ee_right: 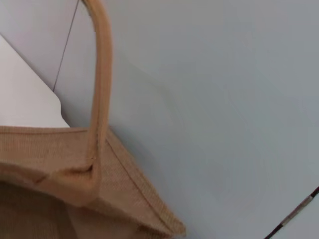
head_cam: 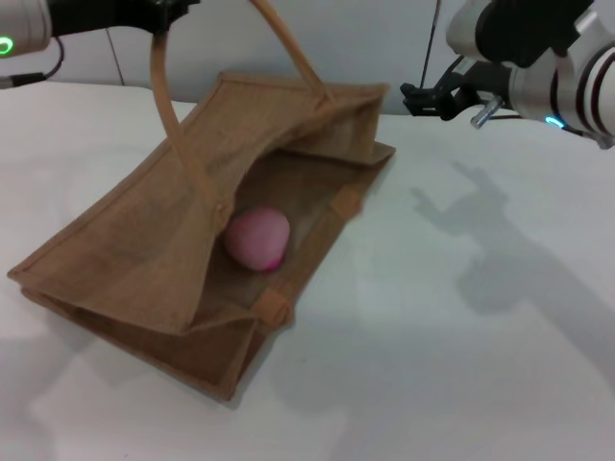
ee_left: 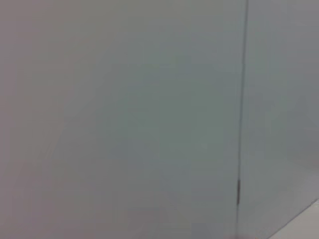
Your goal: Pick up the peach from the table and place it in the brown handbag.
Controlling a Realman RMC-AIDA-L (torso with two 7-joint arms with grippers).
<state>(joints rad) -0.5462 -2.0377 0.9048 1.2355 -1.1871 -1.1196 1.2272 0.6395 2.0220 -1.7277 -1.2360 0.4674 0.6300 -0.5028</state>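
The peach (head_cam: 257, 238) lies inside the brown handbag (head_cam: 144, 259), on its lower wall, near the middle of the opening. The bag lies tilted on the white table (head_cam: 461, 365) with its mouth facing right. My left gripper (head_cam: 163, 13) is at the top left, shut on one loop handle (head_cam: 165, 96) and holding that side of the bag up. My right gripper (head_cam: 423, 99) hovers above the table to the right of the bag's far corner, open and empty. The right wrist view shows a handle (ee_right: 99, 89) and the bag's rim (ee_right: 129, 184). The left wrist view shows only wall.
The held handle (head_cam: 288, 43) arches up from the bag. A grey wall (head_cam: 365, 38) runs behind the table. Bare tabletop lies to the right of and in front of the bag.
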